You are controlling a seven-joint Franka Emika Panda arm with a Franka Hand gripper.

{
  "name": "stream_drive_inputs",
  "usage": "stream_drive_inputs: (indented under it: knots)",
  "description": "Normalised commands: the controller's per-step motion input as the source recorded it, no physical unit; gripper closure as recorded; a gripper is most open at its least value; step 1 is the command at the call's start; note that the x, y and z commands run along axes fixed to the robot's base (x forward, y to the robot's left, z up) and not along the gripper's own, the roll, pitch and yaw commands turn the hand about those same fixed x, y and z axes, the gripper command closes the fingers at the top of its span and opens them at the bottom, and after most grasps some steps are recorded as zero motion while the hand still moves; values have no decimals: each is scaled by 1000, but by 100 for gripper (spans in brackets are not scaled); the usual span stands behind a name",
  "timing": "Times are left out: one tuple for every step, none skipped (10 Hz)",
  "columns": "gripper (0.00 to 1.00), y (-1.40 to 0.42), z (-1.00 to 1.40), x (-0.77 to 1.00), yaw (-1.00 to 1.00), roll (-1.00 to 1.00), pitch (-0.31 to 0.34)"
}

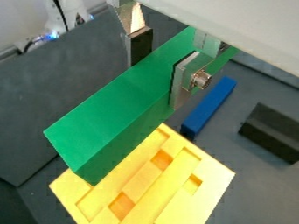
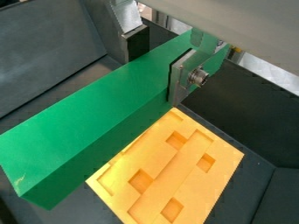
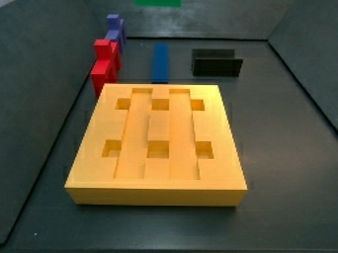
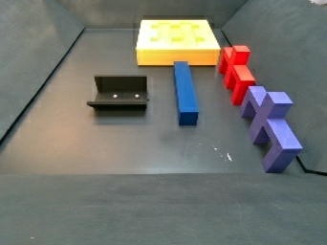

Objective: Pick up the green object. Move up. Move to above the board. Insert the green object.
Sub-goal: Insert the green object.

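The green object (image 1: 117, 118) (image 2: 93, 131) is a long bright green bar lifted off the floor, and in both wrist views my gripper (image 1: 162, 66) (image 2: 160, 63) is shut on it near its middle. One silver finger (image 1: 187, 79) presses its near face and the other finger (image 2: 135, 44) stands behind it. The board (image 1: 140, 188) (image 2: 176, 162), orange-yellow with square holes, lies below the bar. In a side view only a sliver of the green object (image 3: 161, 3) shows at the upper edge, far behind the board (image 3: 158, 188). The board (image 4: 175, 57) also shows at the far end.
A blue bar (image 1: 208, 107) (image 3: 160, 61) (image 4: 185, 91) lies on the floor beside the black fixture (image 1: 271, 131) (image 3: 215, 63) (image 4: 119, 93). Red blocks (image 3: 106, 59) (image 4: 236, 72) and purple blocks (image 4: 271, 124) line one side. Dark walls enclose the floor.
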Motion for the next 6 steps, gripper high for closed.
stream_drive_inputs:
  knots:
    - [100,-71,-463,-171,-34,-317,-76]
    - [100,-71,-471,-40,0,-309,-43]
    - [100,-29,-537,-37,0,-283,-39]
    - [100,-14,-646,-140,0,-230,-79]
    - [100,-51,-817,-66,0,-150,-44]
    - [100,-137,-906,-89,0,-100,-19]
